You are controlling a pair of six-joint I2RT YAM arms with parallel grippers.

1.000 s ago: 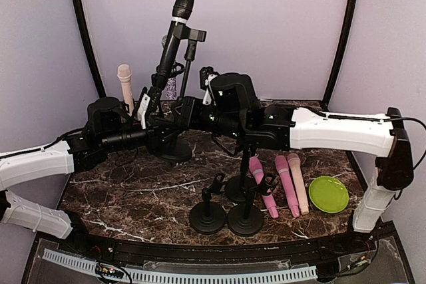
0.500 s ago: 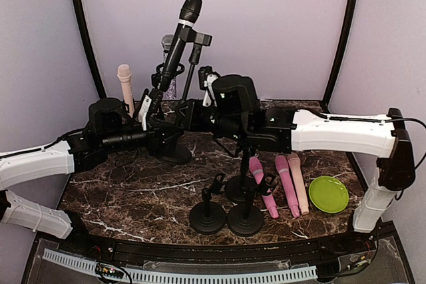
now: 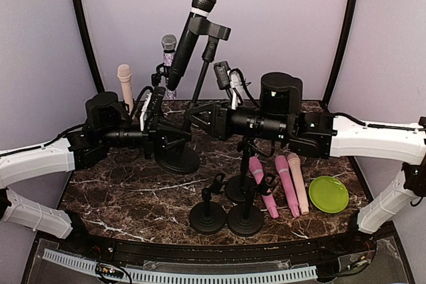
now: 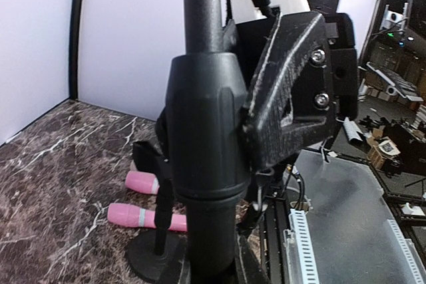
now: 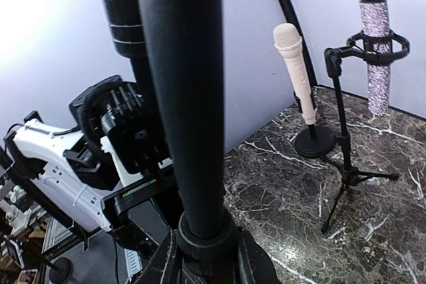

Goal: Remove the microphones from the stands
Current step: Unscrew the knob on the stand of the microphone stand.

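A black microphone (image 3: 196,21) sits tilted in the clip of a tall black stand (image 3: 205,74) whose round base (image 3: 178,159) is held up off the marble table. My left gripper (image 3: 172,136) is shut on the stand's thick lower pole (image 4: 200,164), well above the base. My right gripper (image 3: 194,116) is shut on the pole (image 5: 190,98) a little higher. In the right wrist view the microphone's handle (image 5: 126,18) runs beside the pole. In the left wrist view my right gripper's finger (image 4: 293,98) presses against the pole.
A glitter microphone (image 3: 169,48) on a tripod stand and a cream microphone (image 3: 124,81) on a small stand are at the back left. Three short empty stands (image 3: 226,211) are at the front centre. Pink and peach microphones (image 3: 287,184) lie beside a green plate (image 3: 328,194).
The stand with the microphone has shifted right and toward the front, its top swinging right. My right arm has drawn back to the right with it. My left gripper has stayed shut on the pole, and my right gripper has closed on it.
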